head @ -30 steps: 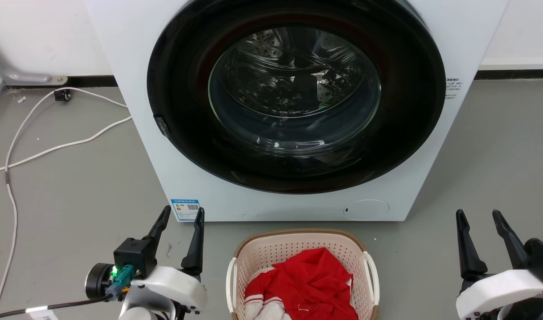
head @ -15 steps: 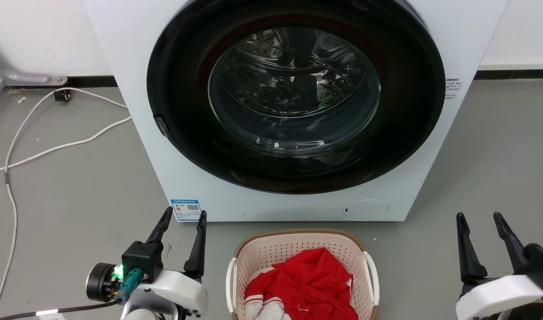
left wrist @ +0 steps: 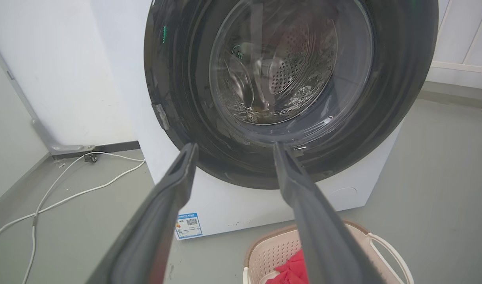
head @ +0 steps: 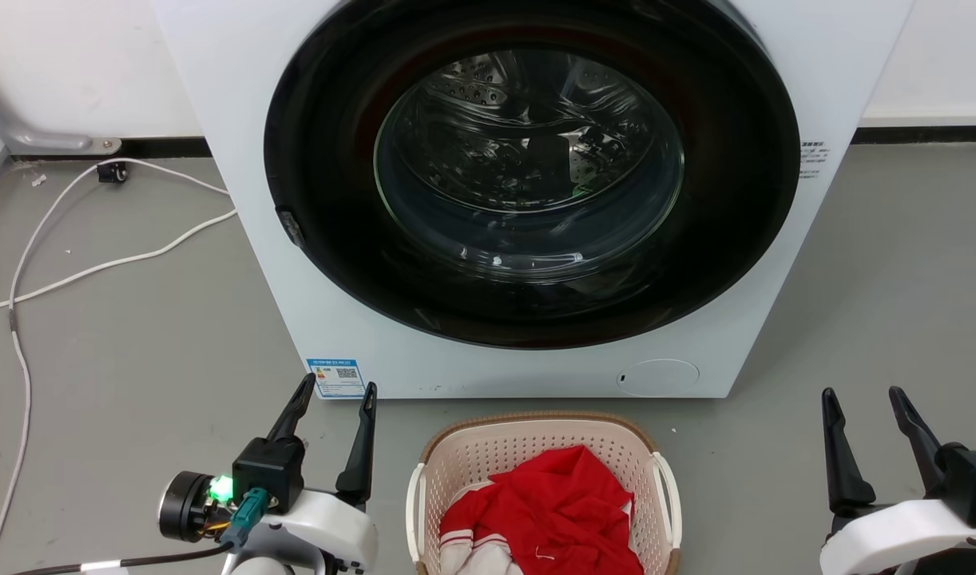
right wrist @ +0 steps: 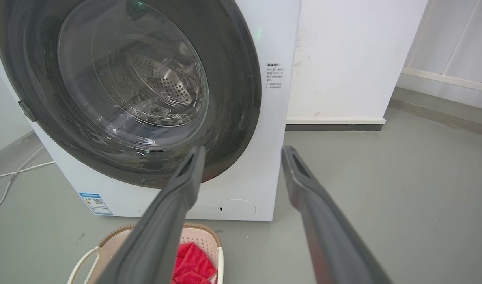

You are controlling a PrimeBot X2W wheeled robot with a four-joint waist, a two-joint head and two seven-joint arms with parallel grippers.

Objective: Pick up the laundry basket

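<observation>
1. At 9 o'clock in the head view, a white cable loops across the grey floor.
2. At 7 o'clock, the left gripper hangs over the floor with its two dark fingers pointing toward 12 o'clock. Its jaws are released, spread apart with nothing between them. It is near the basket's left handle and does not touch it.
3. From the centre to 12 o'clock stands a white washer. Its round, dark-rimmed glass door is shut, and a steel drum shows behind the glass. A small blue label sits at the washer's lower left corner.
4. At 6 o'clock, the laundry basket stands upright on the floor just in front of the washer. It has cream perforated walls, a brown woven-look rim and a white handle on each side. The picture's bottom edge cuts off its near end.
5. A red garment with white trim lies heaped inside the basket.
6. At 4 o'clock, the right gripper points toward 12 o'clock. Its jaws are released and empty, well apart from the basket's right handle.
7. In the left wrist view, the left gripper frames the washer door, with the laundry basket at 5 o'clock.
8. In the right wrist view, the right gripper points at the washer's right edge, with the laundry basket at 7 o'clock.
</observation>
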